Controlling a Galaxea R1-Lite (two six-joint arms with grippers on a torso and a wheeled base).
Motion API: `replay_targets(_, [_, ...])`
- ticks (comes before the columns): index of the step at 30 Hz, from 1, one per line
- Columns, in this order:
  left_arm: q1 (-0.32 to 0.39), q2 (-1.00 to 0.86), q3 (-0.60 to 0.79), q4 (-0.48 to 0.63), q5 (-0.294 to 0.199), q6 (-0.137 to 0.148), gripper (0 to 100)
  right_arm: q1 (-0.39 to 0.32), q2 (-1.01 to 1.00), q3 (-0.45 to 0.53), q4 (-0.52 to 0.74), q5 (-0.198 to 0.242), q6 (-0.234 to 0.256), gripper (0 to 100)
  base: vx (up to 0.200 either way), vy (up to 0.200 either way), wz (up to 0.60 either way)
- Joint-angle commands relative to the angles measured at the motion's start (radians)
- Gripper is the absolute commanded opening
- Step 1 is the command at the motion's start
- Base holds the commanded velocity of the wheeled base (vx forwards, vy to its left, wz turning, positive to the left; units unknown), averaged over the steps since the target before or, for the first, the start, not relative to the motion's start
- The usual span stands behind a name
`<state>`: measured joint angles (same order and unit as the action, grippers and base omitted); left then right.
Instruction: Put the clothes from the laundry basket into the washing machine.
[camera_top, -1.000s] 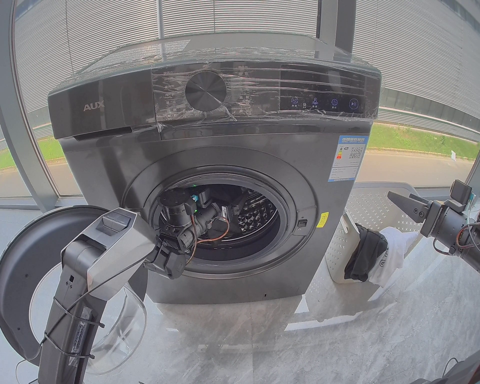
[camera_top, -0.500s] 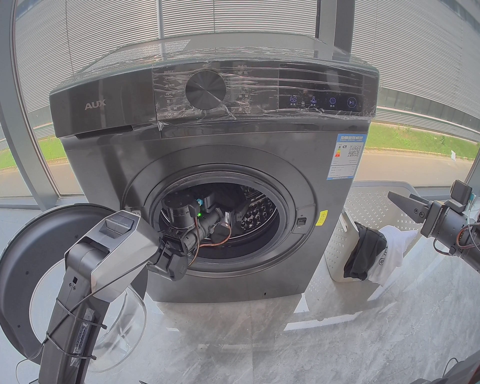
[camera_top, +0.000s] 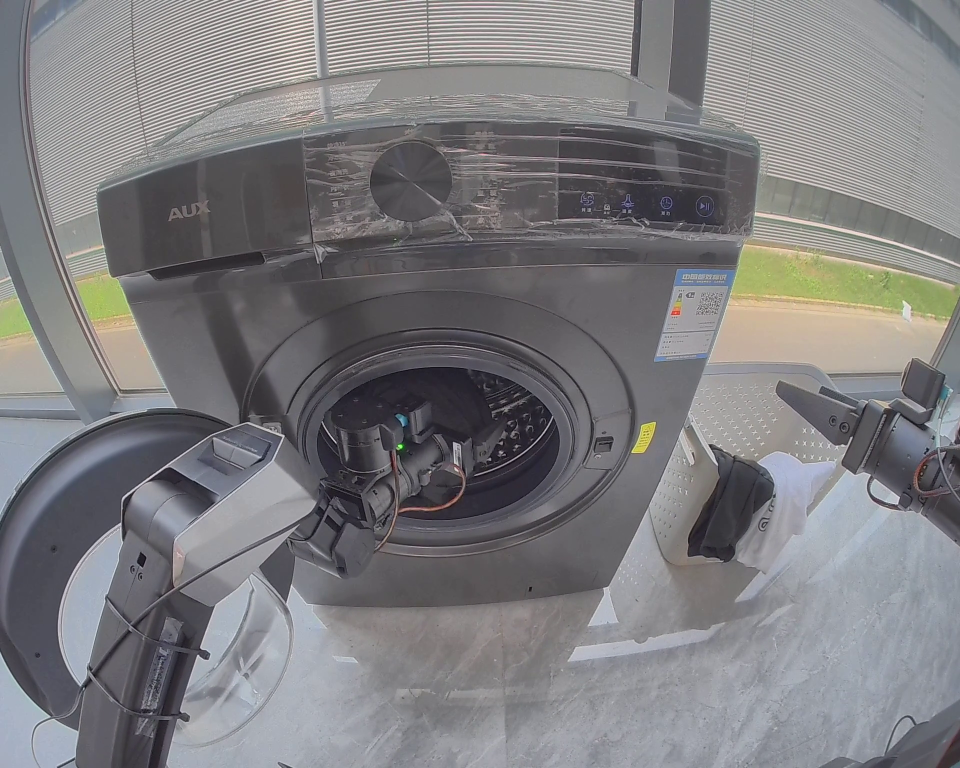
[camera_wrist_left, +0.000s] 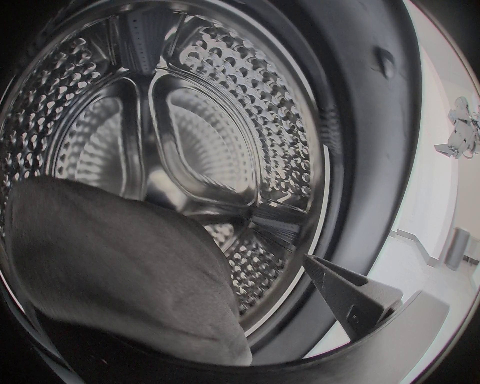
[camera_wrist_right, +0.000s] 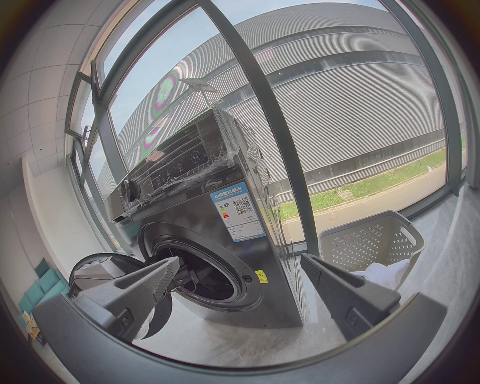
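Grey marble floor carries the washing machine; in its drum a dark garment lies against the left gripper, whose jaws are spread. If the arm backs out, the cloth could snag and drag out. Other clothes drape the laundry basket, at 7 o'clock from the released right gripper.

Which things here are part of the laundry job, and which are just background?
Job: washing machine, its open door, drum, dark garment in the drum, laundry basket, black garment and white garment over its rim, left gripper in the drum, right gripper near the basket.
Background: energy label, window frame, building outside, floor.
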<state>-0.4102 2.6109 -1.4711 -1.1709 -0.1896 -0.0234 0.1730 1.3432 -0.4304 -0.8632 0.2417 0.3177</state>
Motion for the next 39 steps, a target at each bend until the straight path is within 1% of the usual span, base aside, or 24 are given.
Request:
replay_targets(1, [-0.013, -0.038, 0.100, 0.000, 0.002, -0.001, 100, 0.002, 0.002, -0.004, -0.002, 0.001, 0.000, 100, 0.000, 0.000, 0.00])
replay_targets(2, [-0.022, -0.040, 0.126, -0.007, 0.001, 0.000, 100, 0.002, 0.002, -0.004, 0.000, 0.001, 0.000, 100, 0.000, 0.000, 0.00])
replay_targets(5, [-0.038, -0.040, 0.126, -0.015, -0.008, 0.000, 100, 0.002, 0.002, -0.004, 0.000, 0.001, 0.000, 100, 0.000, 0.000, 0.00])
replay_targets(7, [-0.055, -0.038, 0.117, -0.009, 0.001, -0.009, 100, 0.002, 0.002, -0.004, 0.000, 0.001, 0.000, 100, 0.000, 0.000, 0.00])
replay_targets(12, [-0.045, -0.032, 0.149, -0.003, 0.009, -0.010, 100, 0.002, -0.001, -0.004, 0.000, 0.001, 0.000, 100, 0.000, 0.000, 0.00])
replay_targets(14, [-0.035, -0.031, 0.167, 0.016, 0.044, -0.012, 100, 0.002, -0.001, -0.004, 0.000, 0.001, 0.001, 100, 0.000, 0.000, 0.00])
replay_targets(16, [-0.030, -0.031, 0.169, 0.027, 0.064, -0.013, 100, 0.002, -0.001, -0.004, 0.000, 0.001, 0.001, 100, 0.000, 0.000, 0.00])
replay_targets(17, [-0.030, -0.031, 0.169, 0.027, 0.064, -0.013, 100, 0.002, -0.001, -0.004, 0.000, 0.001, 0.001, 100, 0.000, 0.000, 0.00])
replay_targets(18, [-0.027, -0.029, 0.176, 0.033, 0.068, -0.023, 100, 0.003, -0.001, -0.004, 0.000, 0.001, 0.001, 100, 0.000, 0.000, 0.00])
replay_targets(19, [-0.029, -0.031, 0.189, 0.028, 0.065, -0.024, 100, 0.003, -0.001, -0.004, 0.000, 0.001, 0.001, 100, 0.000, 0.000, 0.00])
replay_targets(22, [-0.035, -0.038, 0.219, 0.020, 0.062, -0.023, 100, 0.003, -0.001, -0.004, 0.000, 0.001, 0.001, 100, 0.000, 0.000, 0.00])
replay_targets(23, [-0.047, -0.048, 0.259, 0.016, 0.062, -0.024, 100, 0.003, -0.001, -0.004, 0.000, 0.001, 0.001, 100, 0.000, 0.000, 0.00])
replay_targets(26, [-0.048, -0.049, 0.268, 0.017, 0.064, -0.024, 100, 0.003, -0.001, -0.004, 0.000, 0.001, 0.001, 100, 0.000, 0.000, 0.00])
replay_targets(28, [-0.041, -0.046, 0.229, 0.014, 0.067, -0.029, 100, 0.003, -0.001, -0.007, 0.000, 0.001, 0.001, 100, 0.000, 0.000, 0.00])
replay_targets(29, [-0.038, -0.045, 0.196, 0.013, 0.067, -0.036, 100, 0.003, -0.001, -0.007, 0.000, 0.001, 0.001, 100, 0.000, 0.000, 0.00])
replay_targets(31, [-0.025, -0.035, 0.069, 0.005, 0.073, -0.064, 100, 0.003, -0.001, -0.007, 0.000, 0.001, 0.001, 100, 0.000, 0.000, 0.00])
replay_targets(32, [-0.025, -0.034, 0.060, 0.003, 0.073, -0.066, 100, 0.003, -0.001, -0.007, 0.000, 0.001, 0.003, 100, 0.000, 0.000, 0.00])
replay_targets(33, [-0.021, -0.015, -0.055, 0.003, 0.079, -0.075, 100, 0.003, 0.001, -0.007, 0.000, 0.001, 0.003, 100, 0.000, 0.000, 0.00])
replay_targets(34, [-0.021, -0.003, -0.103, 0.002, 0.085, -0.073, 100, 0.005, 0.002, -0.007, 0.000, 0.001, 0.003, 100, 0.000, 0.000, 0.00])
replay_targets(35, [-0.021, -0.002, -0.107, 0.002, 0.085, -0.073, 100, 0.005, 0.002, -0.007, 0.000, 0.001, 0.003, 100, 0.000, 0.000, 0.00])
replay_targets(36, [-0.021, 0.009, -0.141, 0.002, 0.088, -0.073, 100, 0.006, 0.002, -0.008, 0.000, 0.001, 0.003, 100, 0.000, 0.000, 0.00])
replay_targets(39, [-0.027, 0.011, -0.112, 0.008, 0.088, -0.072, 100, 0.006, 0.002, -0.010, 0.000, 0.001, 0.003, 100, 0.000, 0.000, 0.00])
